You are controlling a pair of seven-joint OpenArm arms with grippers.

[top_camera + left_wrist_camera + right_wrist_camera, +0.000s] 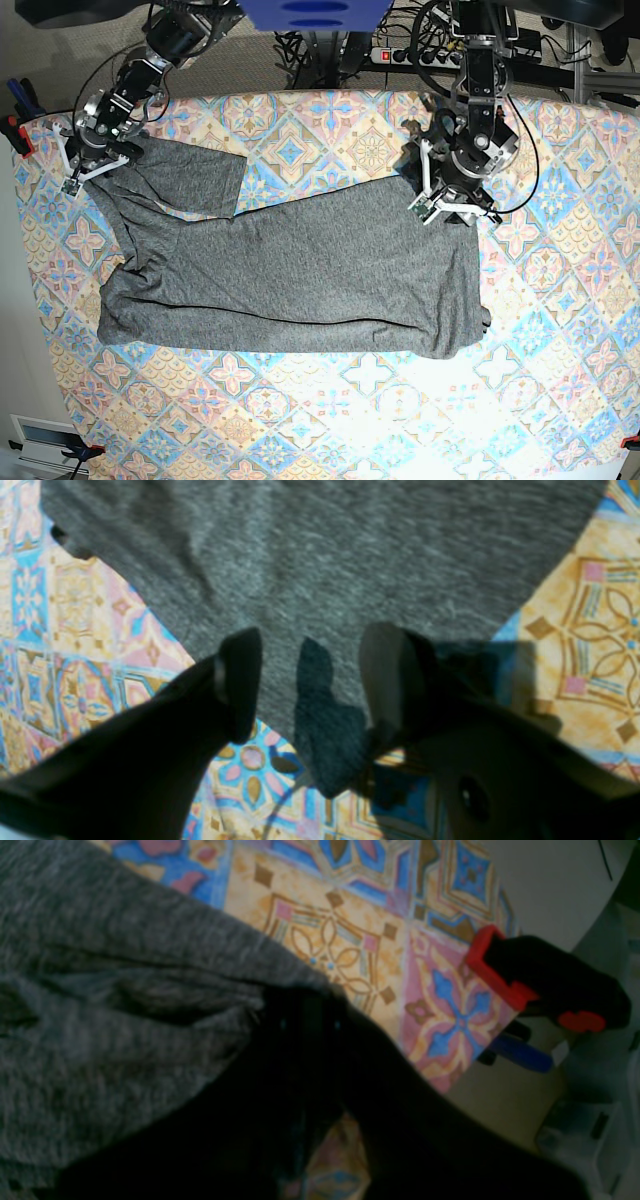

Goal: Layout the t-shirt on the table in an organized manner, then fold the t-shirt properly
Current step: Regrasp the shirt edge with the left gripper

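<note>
The t-shirt (290, 275) lies spread over the middle of the surface (560, 330), its long axis running from nine o'clock to three o'clock in the base view. Which end is the collar I cannot tell; a sleeve-like flap (190, 180) sticks out toward eleven o'clock, and the body narrows to a corner (440, 205) near two o'clock. As a judgement, the layout step is well along but not finished: the main panel is mostly flat, yet ridges and creases run through its nine o'clock half and the lower edge bows, and no fold has been made, so all of the folding is left. The right gripper (92, 155) sits at the ten o'clock corner with its jaws together, clamped on the t-shirt edge, where the right wrist view shows grey cloth bunched against the dark jaws. The left gripper (310, 680) hangs at the two o'clock corner with its jaws apart, straddling the cloth tip in the left wrist view and gripping nothing. A red-and-black clamp (545, 977) pins the patterned cover at the surface edge.
</note>
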